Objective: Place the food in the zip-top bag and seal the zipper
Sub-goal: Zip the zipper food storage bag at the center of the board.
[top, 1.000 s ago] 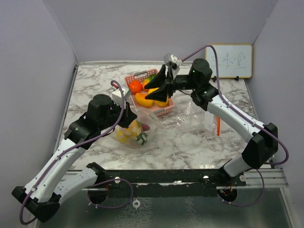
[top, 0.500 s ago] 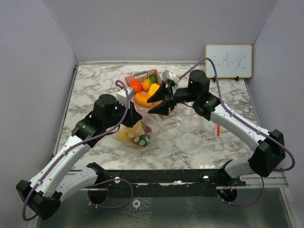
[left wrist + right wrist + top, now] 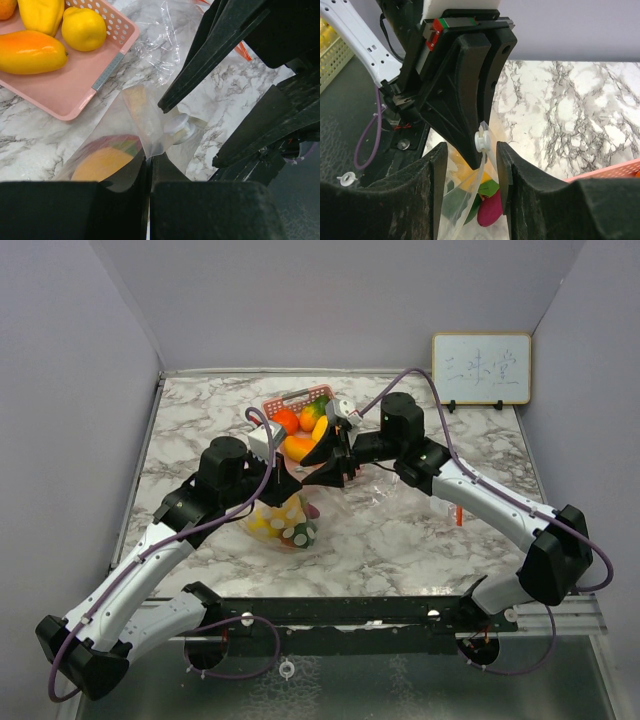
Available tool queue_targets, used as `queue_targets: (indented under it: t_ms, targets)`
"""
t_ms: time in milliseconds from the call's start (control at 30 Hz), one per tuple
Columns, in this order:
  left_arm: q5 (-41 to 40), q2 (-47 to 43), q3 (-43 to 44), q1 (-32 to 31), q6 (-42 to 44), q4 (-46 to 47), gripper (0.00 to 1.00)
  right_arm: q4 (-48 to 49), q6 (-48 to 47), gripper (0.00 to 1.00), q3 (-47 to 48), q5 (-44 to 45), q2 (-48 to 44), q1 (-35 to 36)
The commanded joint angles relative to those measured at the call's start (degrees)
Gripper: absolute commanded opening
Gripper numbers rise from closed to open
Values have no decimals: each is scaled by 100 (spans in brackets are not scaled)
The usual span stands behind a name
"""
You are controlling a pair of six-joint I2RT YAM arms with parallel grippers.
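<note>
Going for the white slider (image 3: 482,140) on the bag (image 3: 145,117), centre it between the right gripper's (image 3: 471,150) spread fingers (image 3: 436,175) before closing; straddles the rim now, grasping nothing. Pinch the tab itself, not the loose film beside it, then draw along the zipper line, away from the left gripper (image 3: 150,160), to hold the rim taut rather than bunched. Use that left gripper, clenched on the bag's edge, as the anchor; stay level, or risk spilling the load. Hard to say from these views whether the track is shut or open at this point; with pieces lying in the basket (image 3: 75,87), best not seal yet.

Looks clear, thin and crumpled; slumps on the marble table (image 3: 200,410) just beside the basket's near corner, rim drawn up between the two grippers. Holds food (image 3: 490,210) already: glossy yellow, green and magenta pieces, plus an orange-yellow one right under the left fingers. Light, slippery, apt to roll from a slack mouth. Further out, in the pink basket: mango (image 3: 30,52), lemon (image 3: 84,29), yellow pepper (image 3: 42,14), apart from the bag.
</note>
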Motion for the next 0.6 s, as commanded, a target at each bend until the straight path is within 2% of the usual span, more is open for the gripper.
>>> queue_targets:
  t_ms: [0, 233, 367, 567]
  targets:
    - [137, -67, 32, -10, -18, 115, 0, -45, -154, 42, 295, 300, 149, 73]
    - [141, -98, -6, -10, -9, 97, 0, 36, -38, 35, 399, 222, 240, 84]
    - [117, -131, -24, -10, -22, 143, 0, 9, -30, 26, 369, 183, 246, 91]
    - [127, -135, -49, -10, -18, 155, 0, -30, 18, 27, 393, 108, 259, 112]
